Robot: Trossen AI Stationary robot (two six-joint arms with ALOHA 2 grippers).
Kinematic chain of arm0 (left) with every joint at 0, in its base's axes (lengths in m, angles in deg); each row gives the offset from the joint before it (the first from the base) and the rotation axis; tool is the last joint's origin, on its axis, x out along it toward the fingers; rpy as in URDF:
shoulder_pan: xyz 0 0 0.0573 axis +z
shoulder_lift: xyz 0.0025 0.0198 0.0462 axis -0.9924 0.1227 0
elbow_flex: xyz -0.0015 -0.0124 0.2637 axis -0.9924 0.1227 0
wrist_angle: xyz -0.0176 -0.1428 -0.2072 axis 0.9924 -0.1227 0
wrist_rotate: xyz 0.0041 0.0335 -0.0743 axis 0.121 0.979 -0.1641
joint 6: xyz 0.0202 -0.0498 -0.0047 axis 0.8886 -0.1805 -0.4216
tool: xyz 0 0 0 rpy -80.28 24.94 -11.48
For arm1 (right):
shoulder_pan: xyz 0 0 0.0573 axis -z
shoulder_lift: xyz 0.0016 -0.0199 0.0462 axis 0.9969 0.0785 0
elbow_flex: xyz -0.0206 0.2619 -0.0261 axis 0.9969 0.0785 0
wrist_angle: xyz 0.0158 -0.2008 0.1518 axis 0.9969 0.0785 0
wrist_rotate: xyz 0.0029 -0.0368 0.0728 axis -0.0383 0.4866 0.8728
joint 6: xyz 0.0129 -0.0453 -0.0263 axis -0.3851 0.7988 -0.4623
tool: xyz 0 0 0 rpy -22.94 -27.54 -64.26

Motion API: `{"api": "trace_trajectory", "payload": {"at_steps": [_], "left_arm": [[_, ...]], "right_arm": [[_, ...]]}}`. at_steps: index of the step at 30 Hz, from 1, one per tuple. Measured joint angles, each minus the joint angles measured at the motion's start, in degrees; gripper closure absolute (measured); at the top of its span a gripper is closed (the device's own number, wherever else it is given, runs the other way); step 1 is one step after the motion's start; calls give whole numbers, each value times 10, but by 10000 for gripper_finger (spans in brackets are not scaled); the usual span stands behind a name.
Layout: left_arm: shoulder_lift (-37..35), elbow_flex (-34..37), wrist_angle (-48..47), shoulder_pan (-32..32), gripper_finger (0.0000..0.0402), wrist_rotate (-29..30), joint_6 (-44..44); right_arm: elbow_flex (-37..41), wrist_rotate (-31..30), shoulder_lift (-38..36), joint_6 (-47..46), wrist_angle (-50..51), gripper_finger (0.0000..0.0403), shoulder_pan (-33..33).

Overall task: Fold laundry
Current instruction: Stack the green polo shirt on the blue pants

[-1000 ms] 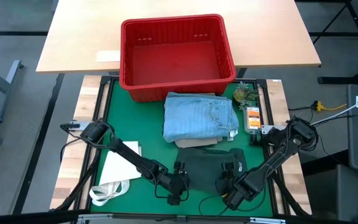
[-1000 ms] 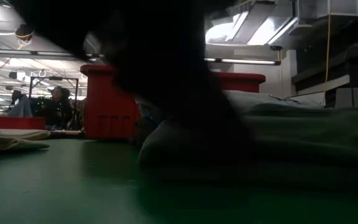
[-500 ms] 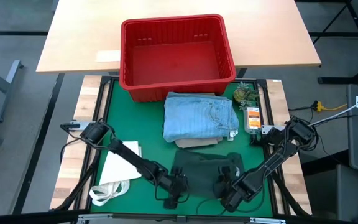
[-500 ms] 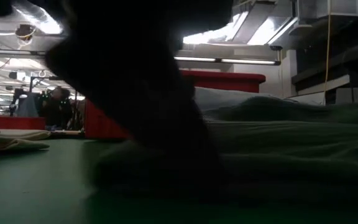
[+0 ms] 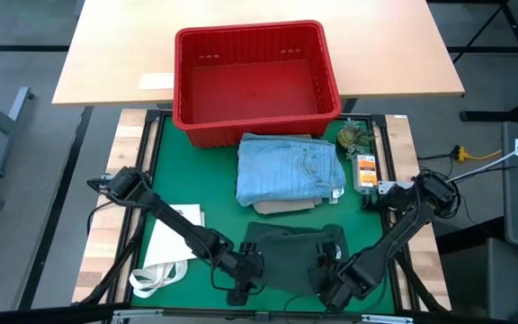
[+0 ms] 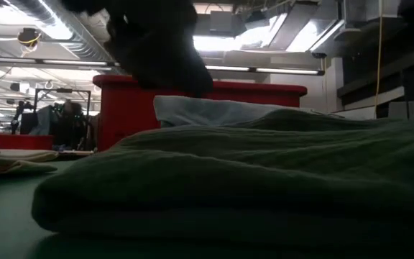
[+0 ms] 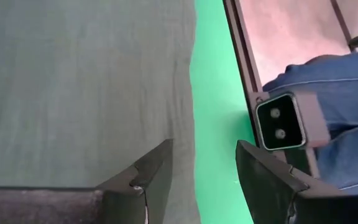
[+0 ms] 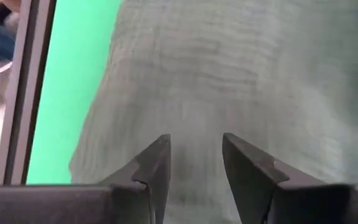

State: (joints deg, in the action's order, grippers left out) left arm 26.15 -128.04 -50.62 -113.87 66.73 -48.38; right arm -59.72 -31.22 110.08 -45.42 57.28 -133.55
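Jaws on both arms stand apart with nothing between them. Left gripper (image 7: 202, 163) shows a clear gap between its two dark fingers (image 7: 149, 173), poised over the near edge of the dark green-grey garment (image 5: 290, 247), with bare green mat (image 5: 165, 171) visible through the gap. Right gripper (image 8: 195, 158) is likewise parted, its fingertips hovering over the wrinkled surface of the same garment; whether they touch the cloth cannot be told from the wrist view. From above, the left gripper (image 5: 244, 274) sits at the garment's left near corner and the right gripper (image 5: 329, 273) at its right near corner (both close to the table's front edge). The garment lies folded and flat on the mat, and fills the foreground of the low view (image 6: 264, 180). Just behind it rests the light blue piece (image 5: 288, 169), folded, lying atop a beige piece (image 5: 286, 206) whose edge shows beneath. Behind these stands a red basket (image 5: 254, 36). A white tote bag (image 5: 169, 243) lies on the mat beside the left arm. Small items (image 5: 363, 162) sit along the right rail, too small to identify.
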Motion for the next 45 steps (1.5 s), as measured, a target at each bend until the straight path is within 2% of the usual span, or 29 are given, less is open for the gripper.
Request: {"api": "trace_trajectory", "payload": {"at_steps": [6, 10, 14, 23, 32, 37, 41, 45], "left_arm": [[-50, -1, -79, 1, 233, -1, -29], [-80, -1, -150, 1, 233, -1, -49], [-100, -2, -189, 0, 233, 2, -59], [-96, -2, -191, 3, 219, 6, -92], [-96, -2, -201, 0, 166, 7, -110], [-96, -2, -268, 8, 156, -2, -184], [-96, -2, -335, 14, 161, -17, -193], [-96, 8, -346, 20, 166, -24, -186]], "right_arm": [[-92, -1, 0, 0, 153, 256, 0], [-117, 1, 0, 0, 197, 256, 0], [-117, 22, 0, 0, 189, 256, 1], [-117, 46, 0, -1, 193, 251, 6], [-117, 58, 0, -5, 197, 176, 10], [-117, 86, -2, -46, 285, 155, 6], [-116, 76, -22, -75, 376, 155, -18], [-83, 31, -63, -129, 341, 155, -60]]}}
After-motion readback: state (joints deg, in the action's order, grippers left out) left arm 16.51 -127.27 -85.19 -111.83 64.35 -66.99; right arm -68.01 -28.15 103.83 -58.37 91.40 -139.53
